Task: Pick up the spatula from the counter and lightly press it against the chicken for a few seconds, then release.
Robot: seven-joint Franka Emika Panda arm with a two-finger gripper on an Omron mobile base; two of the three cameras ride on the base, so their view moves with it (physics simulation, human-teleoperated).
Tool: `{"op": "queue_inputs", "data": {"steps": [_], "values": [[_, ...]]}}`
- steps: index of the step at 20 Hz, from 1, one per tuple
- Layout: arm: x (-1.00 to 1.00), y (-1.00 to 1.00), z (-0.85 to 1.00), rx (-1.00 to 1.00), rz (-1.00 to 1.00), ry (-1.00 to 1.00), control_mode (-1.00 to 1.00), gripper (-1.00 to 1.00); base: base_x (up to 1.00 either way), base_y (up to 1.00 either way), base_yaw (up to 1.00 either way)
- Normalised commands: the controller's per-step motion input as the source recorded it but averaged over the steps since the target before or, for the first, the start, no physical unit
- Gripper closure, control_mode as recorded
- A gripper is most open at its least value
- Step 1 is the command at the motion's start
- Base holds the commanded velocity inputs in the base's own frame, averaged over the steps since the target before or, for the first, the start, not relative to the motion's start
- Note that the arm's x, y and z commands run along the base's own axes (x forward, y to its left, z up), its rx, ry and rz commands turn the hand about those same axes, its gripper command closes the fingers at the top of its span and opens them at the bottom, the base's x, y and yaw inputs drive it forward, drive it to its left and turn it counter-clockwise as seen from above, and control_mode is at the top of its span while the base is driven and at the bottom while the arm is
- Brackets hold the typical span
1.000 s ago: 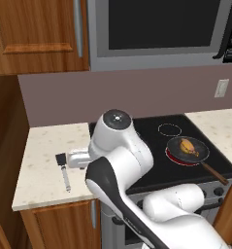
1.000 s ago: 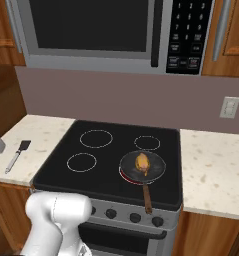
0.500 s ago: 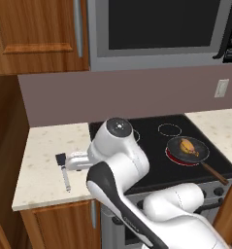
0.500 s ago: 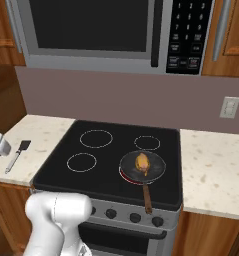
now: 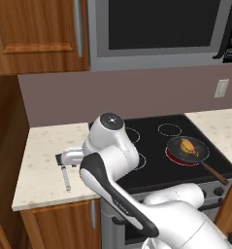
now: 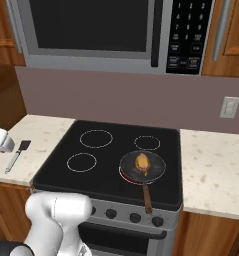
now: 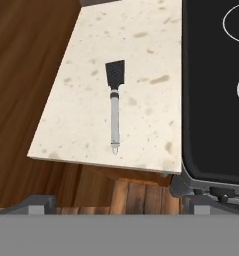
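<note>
The spatula (image 7: 114, 110), with a black head and a silver handle, lies flat on the speckled counter (image 7: 141, 45) left of the stove, head away from the counter's front edge. It also shows beside the stove (image 5: 65, 174) (image 6: 16, 157). My gripper (image 5: 68, 157) (image 6: 0, 142) hovers above it, open, with nothing between its fingers. The chicken (image 5: 187, 145) (image 6: 142, 161) rests in a dark frying pan (image 5: 185, 154) (image 6: 156, 172) on the front right burner, far from the gripper.
The black cooktop (image 5: 156, 160) (image 6: 106, 160) borders the counter on the right. The pan's handle (image 6: 146, 196) juts toward the stove's front. A microwave (image 6: 101, 30) and wooden cabinets (image 5: 35, 34) hang overhead. The counter's left and front edges drop to a wooden floor (image 7: 26, 75).
The hand has edged slightly left above the spatula as the elbow shifted. The spatula, pan and chicken have not moved.
</note>
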Motion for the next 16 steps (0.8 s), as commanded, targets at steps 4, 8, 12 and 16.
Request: {"op": "queue_inputs", "data": {"steps": [4, 8, 12, 16], "values": [[0.16, 0.12, -0.21, -0.02, -0.02, 0.01, -1.00, -1.00, 0.00, 0.00, 0.00], [0.16, 0.08, -0.33, -0.05, -0.02, 0.00, -1.00, -1.00, 0.00, 0.00, 0.00], [0.24, 0.09, -0.24, -0.03, -0.01, 0.00, -1.00, -1.00, 0.00, 0.00, 0.00], [0.32, 0.13, -0.13, 0.00, 0.00, 0.00, -1.00, -1.00, 0.00, 0.00, 0.00]]}}
